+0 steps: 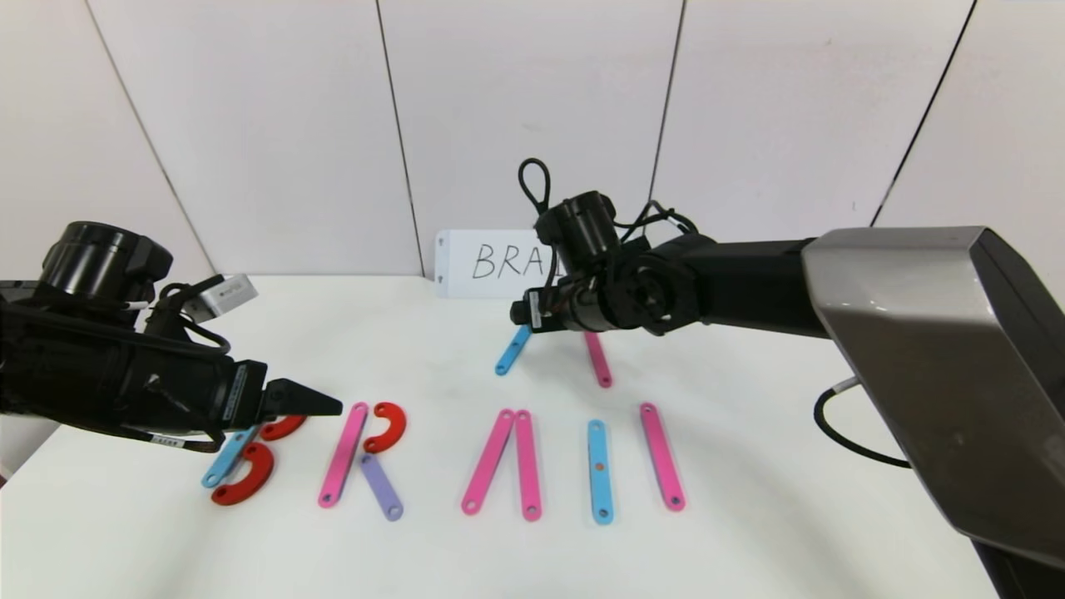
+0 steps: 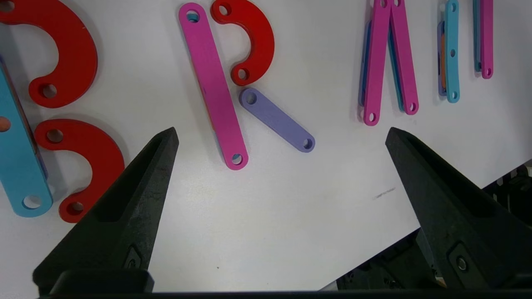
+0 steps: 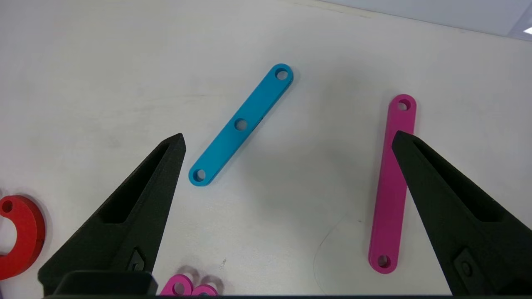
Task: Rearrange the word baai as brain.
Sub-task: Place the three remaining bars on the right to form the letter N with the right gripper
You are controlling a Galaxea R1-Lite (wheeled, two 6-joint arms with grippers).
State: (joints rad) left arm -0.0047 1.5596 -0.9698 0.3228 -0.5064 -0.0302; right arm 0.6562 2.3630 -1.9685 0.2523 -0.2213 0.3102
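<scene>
The big letters lie in a row on the white table. B is a blue strip [image 1: 225, 459] with two red curves [image 1: 245, 476]. R is a pink strip [image 1: 343, 456], a red curve [image 1: 387, 426] and a lilac strip [image 1: 381, 487]. A is two pink strips [image 1: 488, 460] meeting at the top. To their right lie a blue strip [image 1: 600, 471] and a pink strip [image 1: 662, 456]. My left gripper [image 1: 316, 405] is open and empty, above the table beside the B and R [image 2: 282, 133]. My right gripper [image 3: 289, 138] is open and empty above a loose blue strip [image 3: 241, 124] and a loose pink strip [image 3: 390, 187].
A white card [image 1: 491, 262] with handwritten black letters stands at the back against the wall, partly hidden by my right arm [image 1: 632, 291]. The two loose strips lie behind the row, blue [image 1: 512, 349] and pink [image 1: 597, 358]. The table's front edge shows in the left wrist view [image 2: 415, 228].
</scene>
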